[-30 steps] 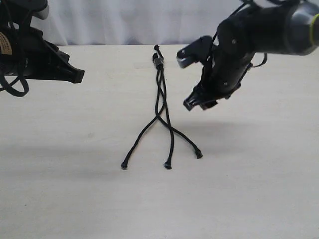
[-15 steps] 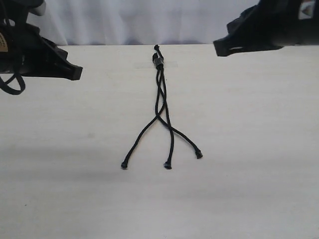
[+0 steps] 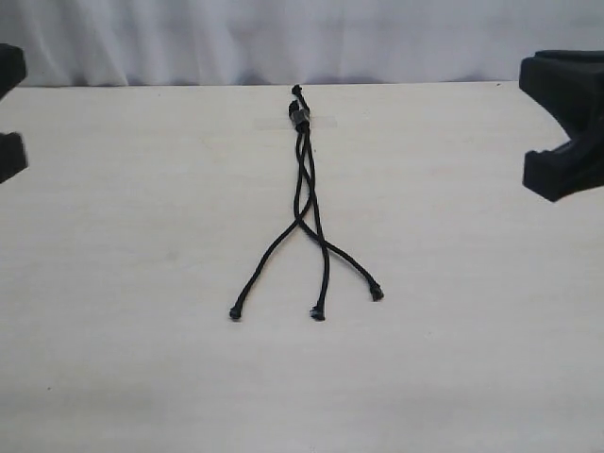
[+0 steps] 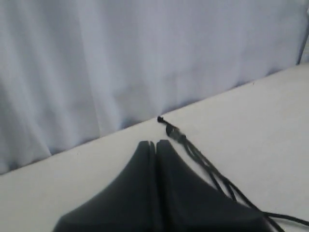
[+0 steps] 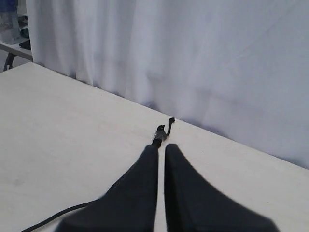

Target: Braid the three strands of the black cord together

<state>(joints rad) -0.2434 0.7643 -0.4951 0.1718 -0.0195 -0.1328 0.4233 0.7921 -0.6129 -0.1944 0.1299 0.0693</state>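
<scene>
The black cord lies straight down the middle of the table, its bound knot (image 3: pixel 300 114) at the far end, also seen in both wrist views as the knot (image 4: pixel 174 131) and the knot (image 5: pixel 159 130). The three strands (image 3: pixel 304 189) run twisted together, cross, then fan out to knobby tips at left (image 3: pixel 235 312), middle (image 3: pixel 318 312) and right (image 3: pixel 377 294). My left gripper (image 4: pixel 155 143) is shut and empty, well left of the cord. My right gripper (image 5: pixel 161 147) has its fingers nearly together with nothing between them, far right of the cord.
Only dark parts of the left arm (image 3: pixel 8 156) and right arm (image 3: pixel 566 175) show at the exterior view's edges. A white curtain (image 3: pixel 283 38) hangs behind the pale table (image 3: pixel 453 359). Clear tape (image 3: pixel 326 121) lies at the knot.
The right arm lifted away from beside the cord and drew back to the right edge. The left arm pulled out to the left edge. The cord has not moved.
</scene>
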